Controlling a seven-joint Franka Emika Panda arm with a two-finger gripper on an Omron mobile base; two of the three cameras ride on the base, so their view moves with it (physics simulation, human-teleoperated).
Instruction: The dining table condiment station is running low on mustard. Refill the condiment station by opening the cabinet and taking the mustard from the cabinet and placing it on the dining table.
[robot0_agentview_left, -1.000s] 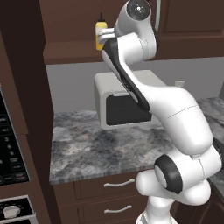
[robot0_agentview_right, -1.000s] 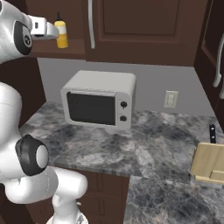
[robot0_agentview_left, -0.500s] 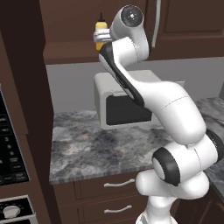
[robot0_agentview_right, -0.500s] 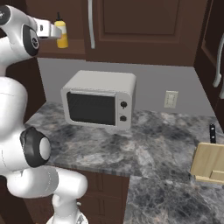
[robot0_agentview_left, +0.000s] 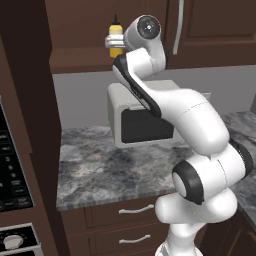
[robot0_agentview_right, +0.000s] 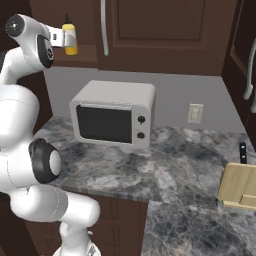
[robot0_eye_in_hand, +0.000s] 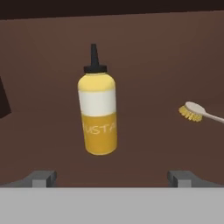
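Hand view is giving me the mustard (robot0_eye_in_hand: 97, 114) dead ahead: a yellow squeeze bottle with a white band and a dark pointed cap, standing upright inside the cabinet (robot0_eye_in_hand: 144, 52), against its brown back wall. I am reading part of the label lettering on the lower yellow section. To its right, well apart from it, a dish brush (robot0_eye_in_hand: 195, 112) with yellow bristles and a pale handle is lying in the same cabinet, its handle running off the edge of the picture.

I am seeing the hand (robot0_eye_in_hand: 113, 178) spread wide, with its two dark fingertips (robot0_eye_in_hand: 43, 177) showing low in the picture, one on either side of the bottle and neither touching it. It is holding nothing.

In the left base view the mustard (robot0_agentview_left: 115, 41) is sitting up on the cabinet shelf, and the arm is reaching up towards it with the wrist right beside the bottle. The right base view is showing the same bottle (robot0_agentview_right: 69, 37) just ahead of the wrist, with the long silver cabinet handle (robot0_agentview_right: 104, 29) hanging to its right.

Below the cabinet, a white toaster oven is standing on the grey marbled tabletop (robot0_agentview_right: 170, 170). Farther right on that tabletop I am seeing a wooden knife block (robot0_agentview_right: 239, 186) with a dark knife handle (robot0_agentview_right: 243, 152) sticking up behind it, and an outlet (robot0_agentview_right: 195, 113) on the grey wall.
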